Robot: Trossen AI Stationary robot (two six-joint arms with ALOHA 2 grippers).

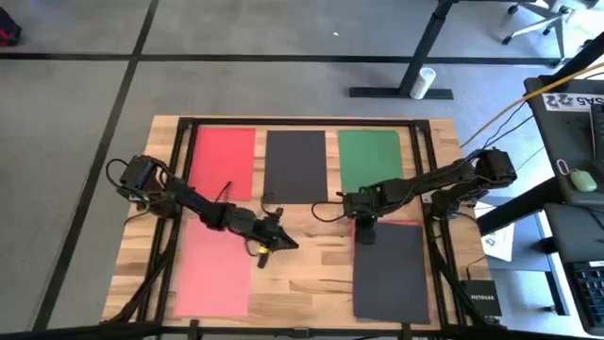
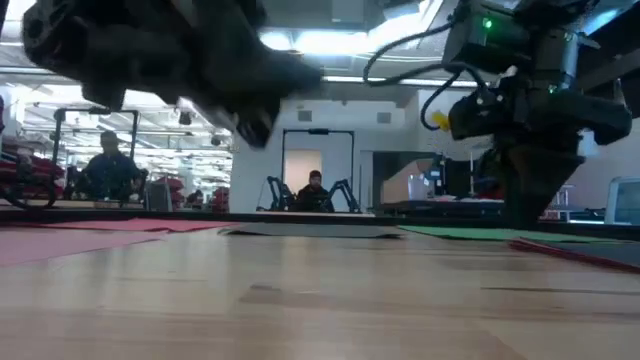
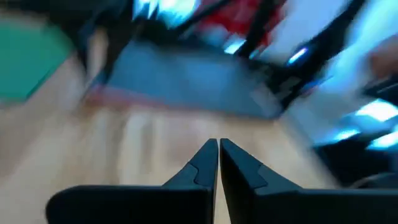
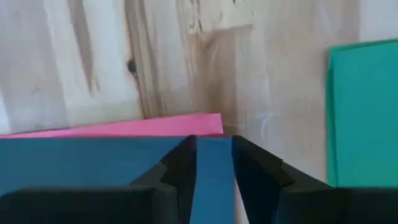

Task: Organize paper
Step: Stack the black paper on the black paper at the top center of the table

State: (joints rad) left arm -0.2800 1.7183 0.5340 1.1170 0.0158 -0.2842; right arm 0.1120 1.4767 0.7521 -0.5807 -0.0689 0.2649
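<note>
Right wrist view: right gripper point(image 4: 211, 168) slightly parted, fingers straddling the blue sheet point(image 4: 81, 162) over pink paper point(image 4: 149, 126); left gripper point(image 3: 219, 163) clenched, empty.

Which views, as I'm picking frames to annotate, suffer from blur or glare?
Left wrist view: motion-smeared throughout, only the left tool clear. Low view: the nearest arm is a dark, unfocused mass against bright ceiling lights. Right wrist view: crisp edges on the blue sheet, pink sheet and green sheet. High view: evenly lit, no glare.
</note>
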